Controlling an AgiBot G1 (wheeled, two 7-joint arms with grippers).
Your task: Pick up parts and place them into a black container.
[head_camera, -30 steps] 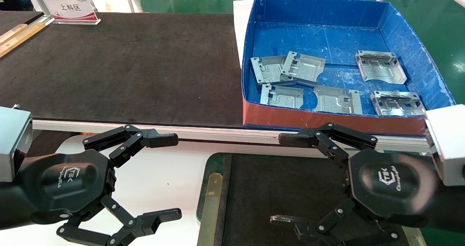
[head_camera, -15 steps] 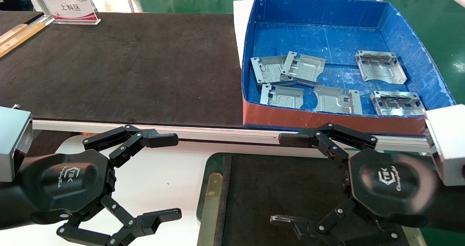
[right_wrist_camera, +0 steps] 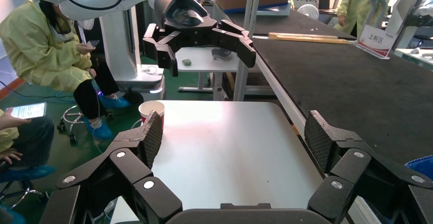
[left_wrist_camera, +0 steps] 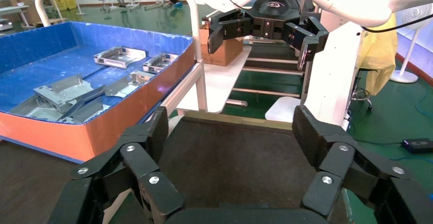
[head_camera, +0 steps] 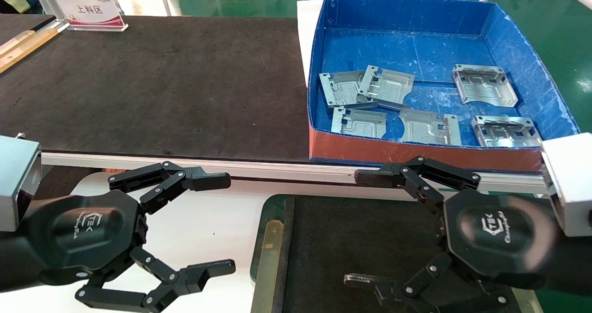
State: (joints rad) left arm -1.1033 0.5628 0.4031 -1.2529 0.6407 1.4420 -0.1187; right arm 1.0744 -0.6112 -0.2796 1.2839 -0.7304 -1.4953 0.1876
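Six parts (head_camera: 429, 127) lie in the blue box (head_camera: 527, 58) beside the mat (head_camera: 152, 82).

Readable markings: one sign and the logos on my two claws.

A small white tabletop sign with a red lower band (head_camera: 90, 11) stands at the far left edge of the black-matted worktop (head_camera: 162, 82) and reads "上料区", with tiny print above it that I cannot make out; from the right wrist view the same sign (right_wrist_camera: 378, 40) shows those characters again. The black housing of my left claw (head_camera: 210, 225) carries a white hexagonal emblem with "TEK" and a script word too fine to read. My right claw (head_camera: 365, 230) bears the same mark.
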